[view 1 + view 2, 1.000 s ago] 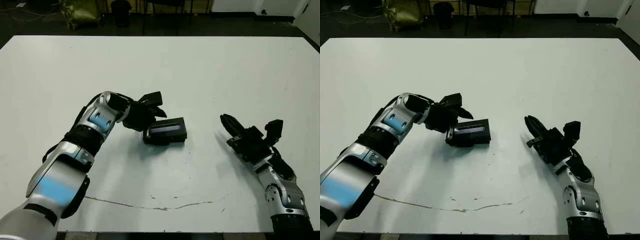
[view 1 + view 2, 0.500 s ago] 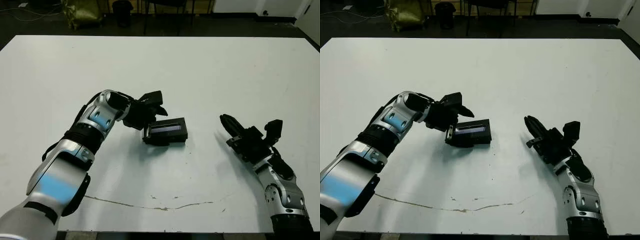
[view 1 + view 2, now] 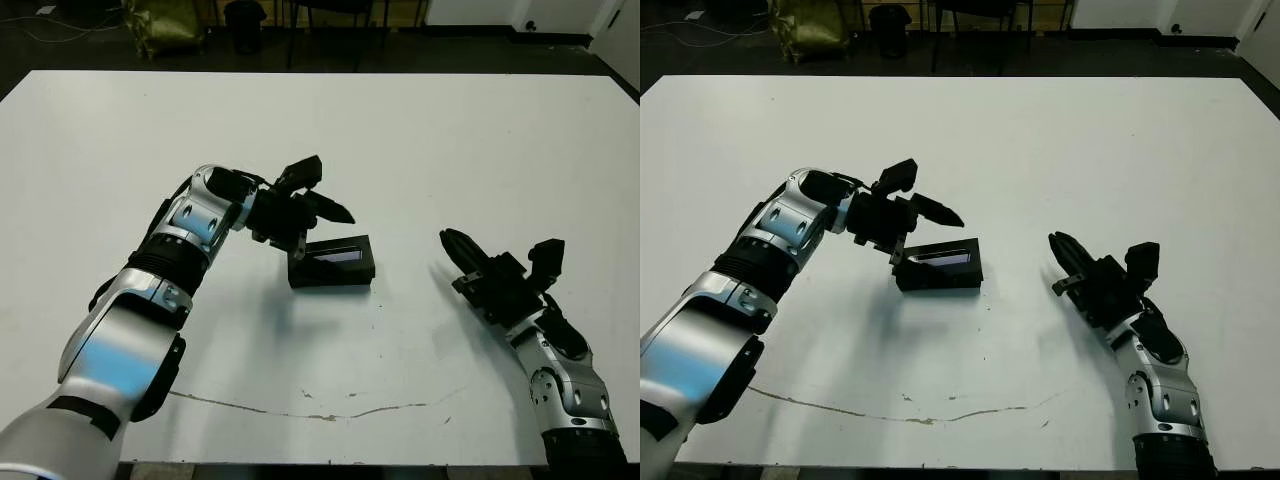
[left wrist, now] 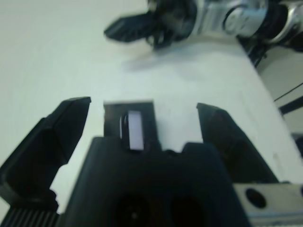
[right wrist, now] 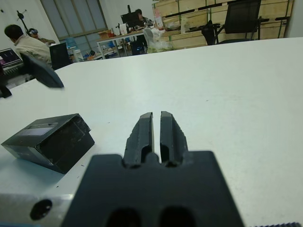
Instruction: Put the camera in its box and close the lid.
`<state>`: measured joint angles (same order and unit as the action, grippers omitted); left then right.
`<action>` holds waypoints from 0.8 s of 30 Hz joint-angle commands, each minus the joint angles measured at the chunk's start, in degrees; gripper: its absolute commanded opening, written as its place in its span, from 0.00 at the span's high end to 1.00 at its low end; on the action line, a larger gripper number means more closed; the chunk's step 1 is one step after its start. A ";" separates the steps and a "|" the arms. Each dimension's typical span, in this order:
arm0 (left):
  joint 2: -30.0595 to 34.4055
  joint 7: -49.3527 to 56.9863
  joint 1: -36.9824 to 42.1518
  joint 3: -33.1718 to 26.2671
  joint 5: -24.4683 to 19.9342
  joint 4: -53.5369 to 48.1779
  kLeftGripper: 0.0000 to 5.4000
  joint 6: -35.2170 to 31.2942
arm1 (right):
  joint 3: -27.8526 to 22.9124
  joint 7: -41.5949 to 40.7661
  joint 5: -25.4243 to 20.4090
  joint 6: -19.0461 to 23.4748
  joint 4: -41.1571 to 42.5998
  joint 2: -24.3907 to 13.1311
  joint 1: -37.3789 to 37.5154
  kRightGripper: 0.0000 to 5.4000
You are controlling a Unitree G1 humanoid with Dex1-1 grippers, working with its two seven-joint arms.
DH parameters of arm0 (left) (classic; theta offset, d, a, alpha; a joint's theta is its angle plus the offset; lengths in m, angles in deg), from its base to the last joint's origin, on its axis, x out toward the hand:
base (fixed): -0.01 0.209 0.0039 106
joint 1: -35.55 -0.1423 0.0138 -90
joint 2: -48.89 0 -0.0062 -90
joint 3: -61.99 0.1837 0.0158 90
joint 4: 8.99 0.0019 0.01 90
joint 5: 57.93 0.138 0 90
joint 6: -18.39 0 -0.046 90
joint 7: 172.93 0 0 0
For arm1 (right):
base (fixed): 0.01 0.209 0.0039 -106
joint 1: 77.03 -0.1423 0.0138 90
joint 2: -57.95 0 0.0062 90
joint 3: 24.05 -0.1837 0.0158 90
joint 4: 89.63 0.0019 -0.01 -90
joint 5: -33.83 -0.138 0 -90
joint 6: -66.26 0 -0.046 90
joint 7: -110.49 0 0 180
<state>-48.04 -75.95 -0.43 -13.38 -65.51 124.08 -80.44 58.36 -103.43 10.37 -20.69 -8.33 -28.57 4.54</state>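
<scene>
**Left gripper lifts clear of the closed box**

My left gripper (image 3: 318, 195), pressed against the near-left corner of the box (image 3: 332, 264) half a second ago, has now risen and hangs just above and behind it, fingers spread wide apart and holding nothing. The box rests mid-table with the lid (image 3: 337, 254) on it, silvery stripe up; the lid looks seated, though from here I cannot tell whether it is fully flush. I see no camera anywhere on the white table (image 3: 450, 140), so I judge it is inside. My right gripper (image 3: 478, 262) sits well to the box's right, fingers pressed together and empty. To my eye the task is all but done, pending a check of the lid.
</scene>
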 commanded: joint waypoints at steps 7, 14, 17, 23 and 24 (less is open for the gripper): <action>-0.47 7.04 -4.64 -6.33 -6.99 -7.65 0.01 -7.33 | -0.68 -0.20 -1.16 3.97 0.92 -0.96 0.61 1.00; -0.90 30.01 -16.25 -9.59 -5.62 -24.27 0.21 -11.19 | -0.78 -0.44 -0.23 -0.61 -1.50 0.04 0.04 1.00; 0.94 33.33 -18.69 -7.33 -2.18 -28.32 0.34 -8.65 | -0.68 -0.61 -0.47 -0.62 -1.89 0.09 -0.14 1.00; 4.63 36.84 -20.79 -3.23 2.49 -33.85 0.61 -11.43 | -0.61 0.21 -0.77 0.60 -1.08 0.19 0.27 1.00; 4.99 37.40 -20.99 -2.76 2.95 -34.57 0.66 -12.03 | -0.57 0.39 -0.74 0.79 -0.89 0.16 0.35 1.00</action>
<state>-44.28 -39.31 -19.75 -17.16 -63.88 90.05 -90.97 58.04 -103.59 9.59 -21.22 -9.13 -28.41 4.26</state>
